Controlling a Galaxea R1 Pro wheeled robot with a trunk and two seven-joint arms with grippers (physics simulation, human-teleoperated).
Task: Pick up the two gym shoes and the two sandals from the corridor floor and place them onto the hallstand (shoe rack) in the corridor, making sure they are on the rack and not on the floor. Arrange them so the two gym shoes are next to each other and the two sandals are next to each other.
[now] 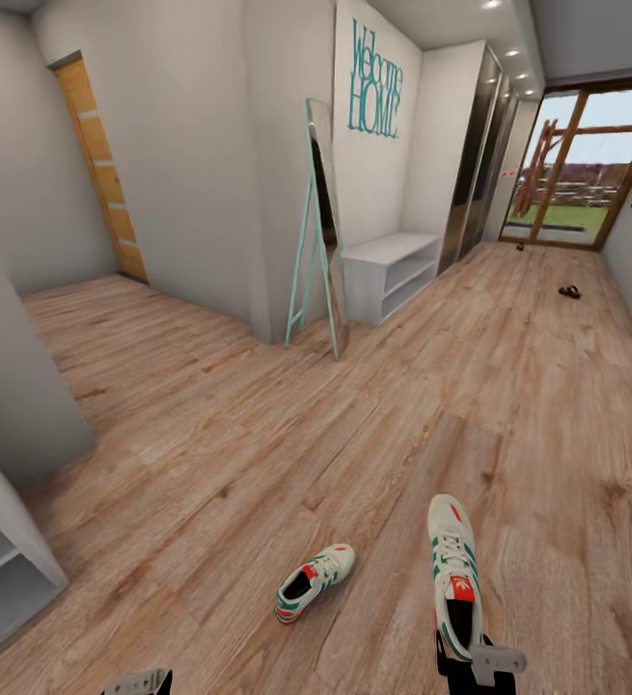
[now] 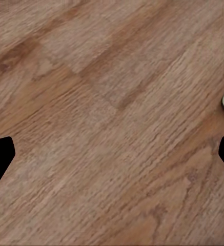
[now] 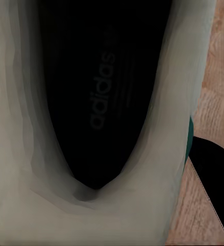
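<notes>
Head view: cream sneaker (image 1: 453, 577) (grainy planks (image 1: 258, 454)).

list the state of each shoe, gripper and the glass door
right gym shoe: heel in the right gripper, toe pointing away
left gym shoe: on the floor, upright, free
sandal: far off on the floor
left gripper: open above bare floor
glass door: closed, it seems

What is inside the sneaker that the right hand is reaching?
Inside the sneaker there is only a black insole with faint adidas lettering; no object lies in it. The toe end is too dark to see. The right hand sits at its heel.
</notes>
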